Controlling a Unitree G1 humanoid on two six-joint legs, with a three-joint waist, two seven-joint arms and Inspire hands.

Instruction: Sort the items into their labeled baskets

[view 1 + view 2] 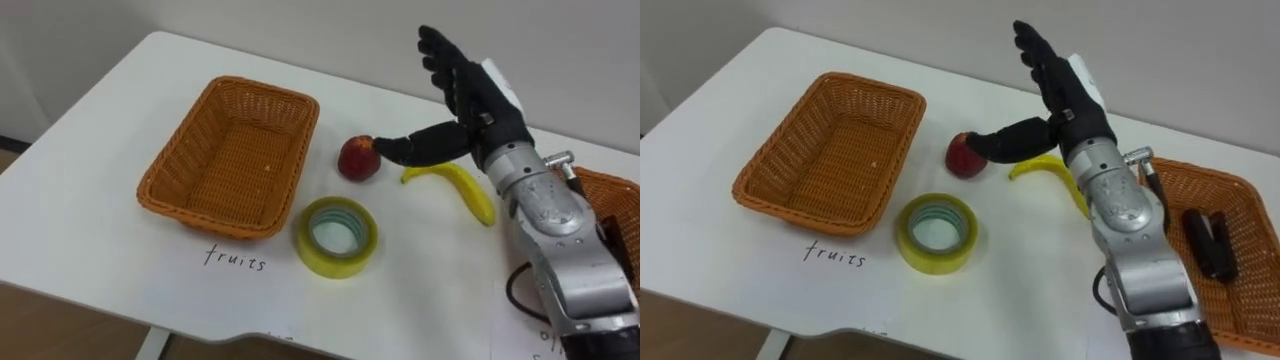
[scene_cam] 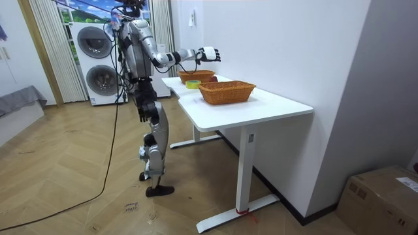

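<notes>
The robot is standing at a white table (image 2: 274,104), stretching its right arm over it. One wicker basket (image 1: 160,165) is sitting at the left and a second wicker basket (image 1: 1240,200) at the right. The right hand (image 1: 480,95) is hovering with its fingers straight and apart. A banana (image 1: 470,190) is lying just under the hand, and a yellow tape roll (image 1: 345,262) is resting beside the left basket. The thumb is pointing at a red apple (image 1: 357,160) between basket and banana. A dark office item (image 1: 1210,240) is lying in the right basket.
</notes>
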